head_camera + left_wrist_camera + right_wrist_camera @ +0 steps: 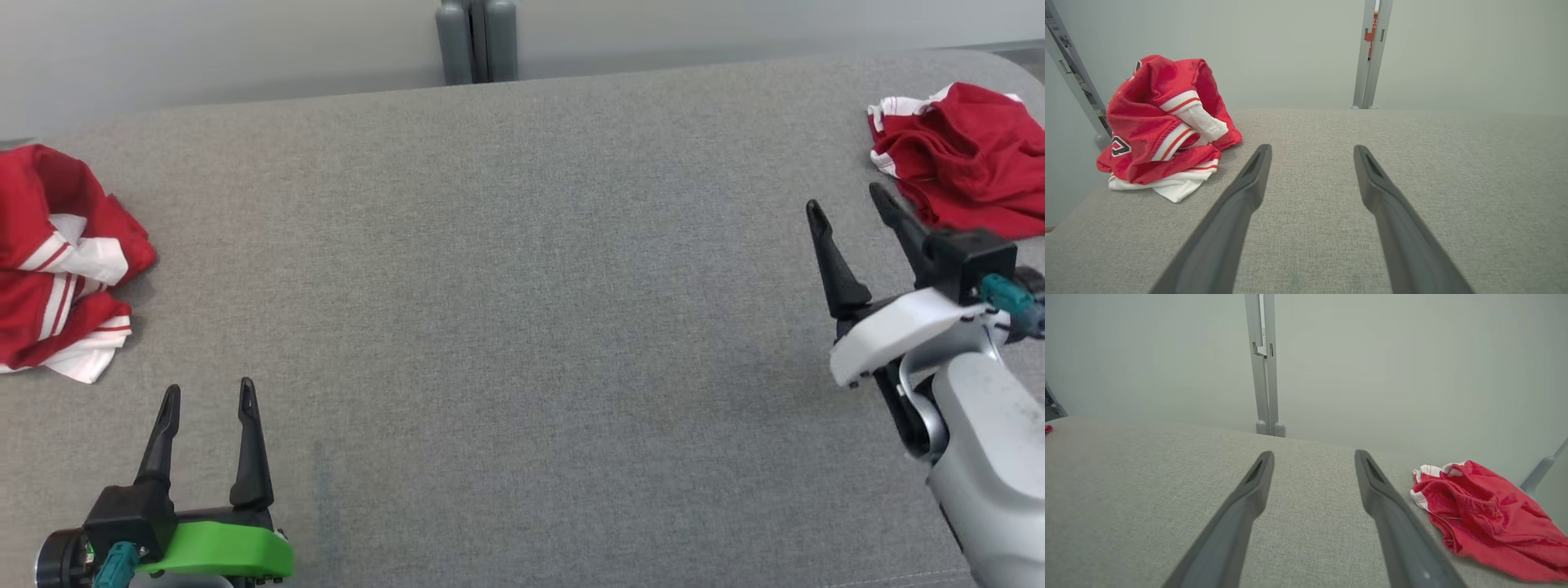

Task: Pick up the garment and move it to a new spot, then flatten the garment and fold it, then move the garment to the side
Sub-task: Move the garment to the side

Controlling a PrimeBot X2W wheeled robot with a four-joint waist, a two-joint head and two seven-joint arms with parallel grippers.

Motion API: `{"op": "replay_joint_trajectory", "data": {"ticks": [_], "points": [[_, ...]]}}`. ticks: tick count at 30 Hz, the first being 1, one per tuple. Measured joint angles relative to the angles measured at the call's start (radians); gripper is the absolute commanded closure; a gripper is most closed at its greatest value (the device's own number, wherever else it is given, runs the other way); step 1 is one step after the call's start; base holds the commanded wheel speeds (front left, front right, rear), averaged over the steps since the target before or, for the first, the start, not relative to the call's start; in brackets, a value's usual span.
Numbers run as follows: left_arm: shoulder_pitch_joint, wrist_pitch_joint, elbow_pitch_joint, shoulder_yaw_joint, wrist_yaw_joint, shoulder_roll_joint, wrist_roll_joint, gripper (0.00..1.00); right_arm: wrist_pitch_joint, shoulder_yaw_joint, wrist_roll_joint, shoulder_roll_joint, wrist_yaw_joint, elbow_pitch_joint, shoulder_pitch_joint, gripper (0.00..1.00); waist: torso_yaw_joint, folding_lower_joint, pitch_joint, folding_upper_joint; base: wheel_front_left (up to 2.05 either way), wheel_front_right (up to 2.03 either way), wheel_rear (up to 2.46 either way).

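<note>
I see the left garment (61, 261) on the table (522, 286), left edge; the right garment (963, 155) at far right. The post (478, 41) stands behind, centre. My right gripper (845, 198) is just beside the right garment.

left end effector (209, 389): spread | right end effector (845, 198): spread, beside right-hand garment (963, 155)

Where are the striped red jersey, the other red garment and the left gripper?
striped red jersey (1180, 100), left wrist view, on its white striped band
other red garment (1486, 514), right wrist view, on its wrinkled middle
left gripper (209, 389), head view, midway between fingertips
</note>
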Motion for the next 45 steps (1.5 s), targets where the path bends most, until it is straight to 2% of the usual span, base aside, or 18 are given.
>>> {"op": "replay_joint_trajectory", "data": {"ticks": [10,20,33,45], "points": [[0.018,0.0,0.018,-0.002,-0.006,-0.002,0.0,0.0,0.0,-0.135,-0.045,0.11,0.0,-0.188,0.248,0.0,0.019,0.0,-0.068,0.0,0.0,0.0,0.0],[0.03,0.0,0.043,-0.01,-0.013,-0.003,0.001,0.0,0.0,-0.187,-0.088,0.197,0.0,-0.299,0.402,0.0,0.019,0.0,-0.125,0.0,0.0,0.0,0.0],[0.044,0.0,0.054,-0.005,-0.021,-0.003,0.001,0.0,0.0,-0.219,-0.122,0.258,0.0,-0.36,0.492,0.0,0.029,0.0,-0.162,0.0,0.0,0.0,0.0],[0.045,0.0,0.055,-0.001,-0.024,-0.003,0.002,0.0,0.0,-0.224,-0.131,0.268,0.0,-0.364,0.511,0.0,0.03,0.0,-0.162,0.0,0.0,0.0,0.0]]}}
